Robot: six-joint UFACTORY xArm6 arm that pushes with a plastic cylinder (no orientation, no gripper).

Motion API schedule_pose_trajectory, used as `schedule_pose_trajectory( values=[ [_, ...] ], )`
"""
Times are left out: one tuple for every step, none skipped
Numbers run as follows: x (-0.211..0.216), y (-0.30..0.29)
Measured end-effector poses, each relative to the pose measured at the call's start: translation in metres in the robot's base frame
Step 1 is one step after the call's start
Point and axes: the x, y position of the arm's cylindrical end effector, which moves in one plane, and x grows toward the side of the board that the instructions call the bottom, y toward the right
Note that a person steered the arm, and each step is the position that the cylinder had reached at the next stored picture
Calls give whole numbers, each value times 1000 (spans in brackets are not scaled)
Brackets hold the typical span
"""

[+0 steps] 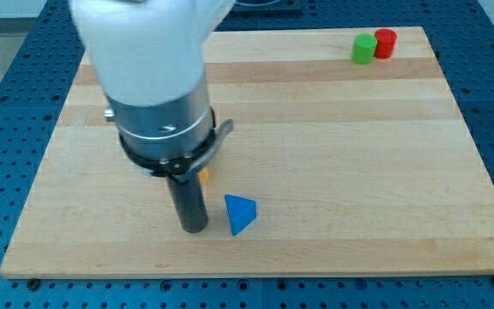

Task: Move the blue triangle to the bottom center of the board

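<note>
1. We see a green block (364, 49) touching a red cylinder (386, 42) near the board's (358, 163) top right corner.
2. We glimpse a partly hidden yellow block (202, 175).

Blue perforated desk (7, 129) surrounds a pale wood board (358, 172) on all sides. Light is even and diffuse. Dark edge at 12 o'clock, unclear what.

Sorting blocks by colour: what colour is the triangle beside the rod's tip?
Blue triangle, clearest in the camera view.

Bright even light, soft shadows, blurred arm (144, 51)
</note>
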Motion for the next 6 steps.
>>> schedule_pose_trajectory(
  values=[
    [-45, -3],
    [-58, -3],
    [-76, 11],
    [-76, 11],
    [-69, 16],
    [-47, 24]
  ],
)
